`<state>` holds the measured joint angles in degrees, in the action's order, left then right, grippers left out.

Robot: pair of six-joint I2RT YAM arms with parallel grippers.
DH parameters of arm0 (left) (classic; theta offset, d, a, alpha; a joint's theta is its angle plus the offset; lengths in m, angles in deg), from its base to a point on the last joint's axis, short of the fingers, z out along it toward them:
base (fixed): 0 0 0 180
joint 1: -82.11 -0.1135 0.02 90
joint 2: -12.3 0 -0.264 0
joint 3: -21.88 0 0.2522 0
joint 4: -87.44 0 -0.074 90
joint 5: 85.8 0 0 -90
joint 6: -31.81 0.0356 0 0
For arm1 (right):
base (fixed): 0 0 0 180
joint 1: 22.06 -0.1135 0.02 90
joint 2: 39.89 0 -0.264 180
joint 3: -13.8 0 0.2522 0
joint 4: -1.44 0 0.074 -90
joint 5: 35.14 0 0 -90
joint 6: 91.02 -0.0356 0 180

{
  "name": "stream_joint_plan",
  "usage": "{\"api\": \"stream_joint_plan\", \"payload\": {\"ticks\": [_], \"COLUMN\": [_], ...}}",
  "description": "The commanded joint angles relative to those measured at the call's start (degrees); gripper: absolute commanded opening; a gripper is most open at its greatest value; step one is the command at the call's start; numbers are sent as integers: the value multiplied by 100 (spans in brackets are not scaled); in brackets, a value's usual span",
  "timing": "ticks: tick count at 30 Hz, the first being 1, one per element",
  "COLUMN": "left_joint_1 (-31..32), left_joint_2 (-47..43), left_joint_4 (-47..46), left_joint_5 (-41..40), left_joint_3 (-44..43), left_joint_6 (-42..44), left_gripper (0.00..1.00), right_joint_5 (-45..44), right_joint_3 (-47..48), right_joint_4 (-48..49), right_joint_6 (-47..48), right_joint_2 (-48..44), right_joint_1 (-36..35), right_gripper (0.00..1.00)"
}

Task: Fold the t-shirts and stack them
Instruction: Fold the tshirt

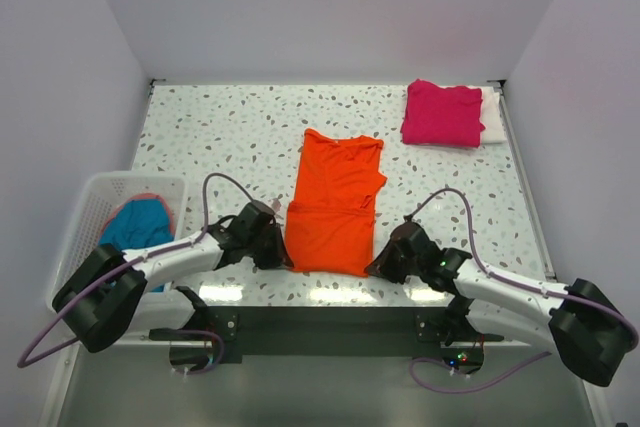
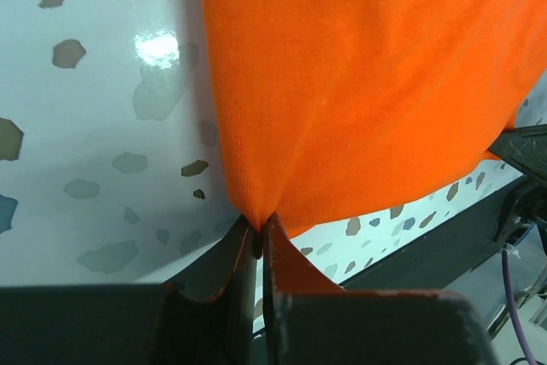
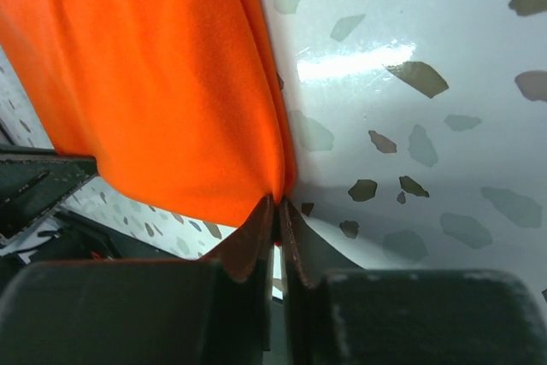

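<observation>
Near edge of table [image 1: 220,137]: orange t-shirt [image 1: 335,202] hem.
Left gripper [image 2: 259,230]: clamped on one corner.
Right gripper [image 3: 278,207]: clamped on other.
Technique: raise both level, fold toward collar.

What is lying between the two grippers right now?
The orange t-shirt: in the top view its near hem spans from the left gripper to the right gripper, each pinching a corner.

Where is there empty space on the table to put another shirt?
Bare table lies back left, between the white basket and the orange t-shirt, and right of it, nearer than the magenta t-shirt. Crowded: the near edge, where the left claw and right claw pinch its corners.
</observation>
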<state>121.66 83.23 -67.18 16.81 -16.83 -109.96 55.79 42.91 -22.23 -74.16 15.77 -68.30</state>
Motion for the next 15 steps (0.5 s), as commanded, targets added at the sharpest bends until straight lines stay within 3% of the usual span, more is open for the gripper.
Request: {"api": "stream_joint_plan", "payload": {"ticks": [1, 4, 8, 15], "left_joint_1": [149, 263, 457, 853], "left_joint_2": [17, -150, -492, -1187], "left_joint_4": [120, 340, 744, 1588], "left_joint_5": [-143, -249, -442, -908], "left_joint_3": [-80, -124, -133, -396], "left_joint_6": [44, 9, -123, -167], "left_gripper": [7, 0, 0, 0], "right_joint_5": [-111, -102, -102, -794], "right_joint_3": [20, 38, -24, 547], "right_joint_4": [-28, -177, -458, -1583], "right_joint_6": [142, 327, 292, 336], "right_joint_2": [-99, -90, -476, -917], "right_joint_1": [-34, -96, -385, -1509], "right_gripper": [1, 0, 0, 0]}}
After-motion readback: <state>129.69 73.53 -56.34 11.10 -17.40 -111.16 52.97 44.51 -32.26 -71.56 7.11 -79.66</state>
